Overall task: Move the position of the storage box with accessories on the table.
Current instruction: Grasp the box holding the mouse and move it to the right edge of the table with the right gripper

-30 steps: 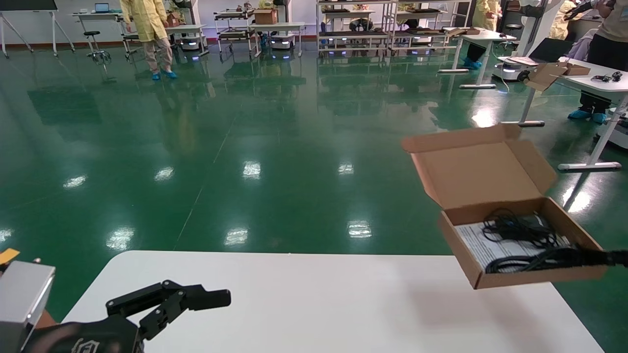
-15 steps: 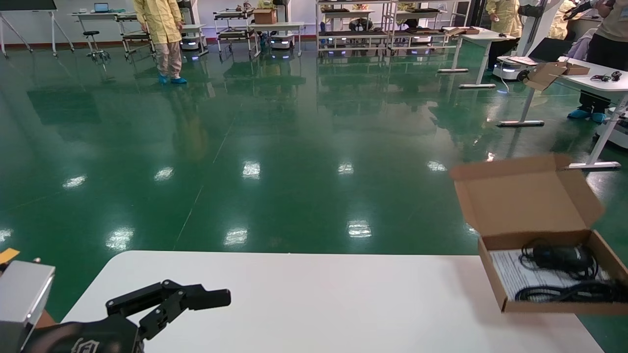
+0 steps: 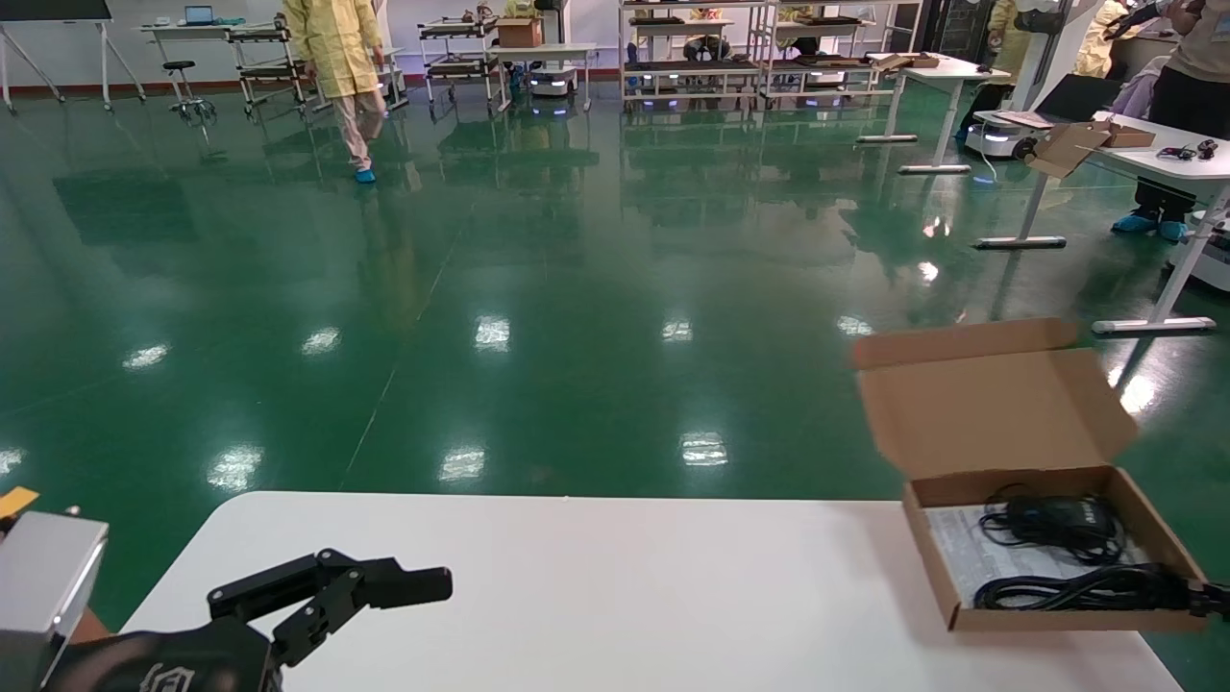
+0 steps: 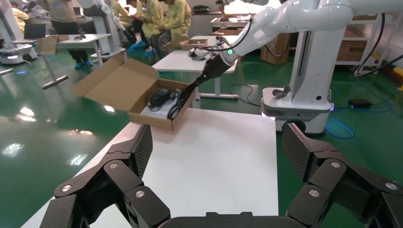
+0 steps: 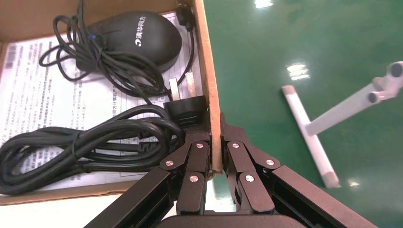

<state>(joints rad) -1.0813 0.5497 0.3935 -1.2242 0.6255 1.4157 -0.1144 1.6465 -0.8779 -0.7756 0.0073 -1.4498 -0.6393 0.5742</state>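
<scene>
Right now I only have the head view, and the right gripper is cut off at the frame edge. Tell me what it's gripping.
Observer: The right gripper is shut on a side wall of the storage box, one finger inside, one outside.
Operator: Report what lies beside that inside finger.
Observer: A black plug and coiled black cables, lying on the printed sheet.
Operator: Now check the left gripper.
Observer: The left gripper is wide open above the table, well apart from the box.

Robotics lab, glossy green floor (image 3: 538, 288), equipment racks (image 3: 692, 48), gowned worker (image 3: 336, 58)
</scene>
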